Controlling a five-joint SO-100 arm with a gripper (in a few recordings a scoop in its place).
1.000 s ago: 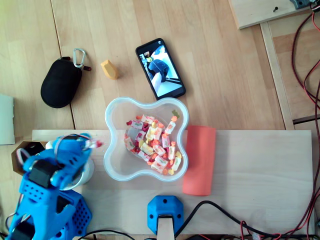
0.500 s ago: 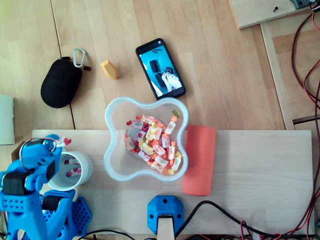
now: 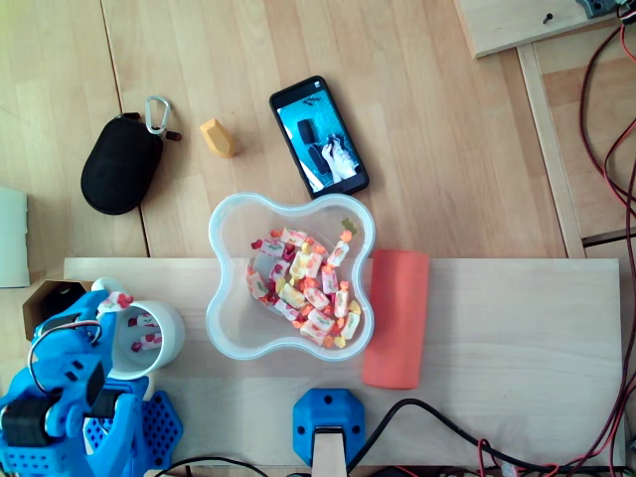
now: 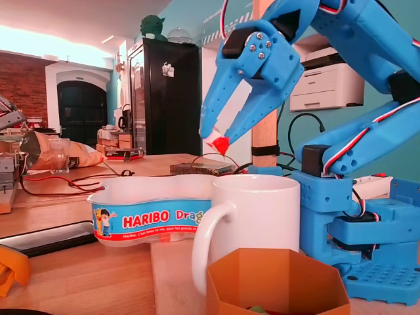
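Blue plastic of the arm covers the left rim of the white mug (image 3: 171,336) in the overhead view, and the arm itself is cut off by the lower edge there. The gripper (image 3: 107,295) is closed to a narrow pinch on a red-and-white wrapped sweet (image 3: 121,299), held at the mug's upper left rim. Whether it hangs inside that rim or just outside cannot be told from above.

In the fixed view the gripper (image 4: 215,136) and the sweet (image 4: 220,144) are seen raised clear above the mug (image 4: 256,216), not touching it. The mug's inside is hidden there, while from above a few loose sweets (image 3: 145,333) are seen lying in it. The mug's foot is hidden in the fixed view by an orange hexagonal box (image 4: 275,282).

Just right of the mug in the overhead view, a clear tub (image 3: 225,248) of sweets stands on the bench (image 3: 517,338), with a salmon pad (image 3: 397,318) against its right side. Beyond lie a phone (image 3: 318,134), a yellow block (image 3: 217,137) and a black pouch (image 3: 119,167).
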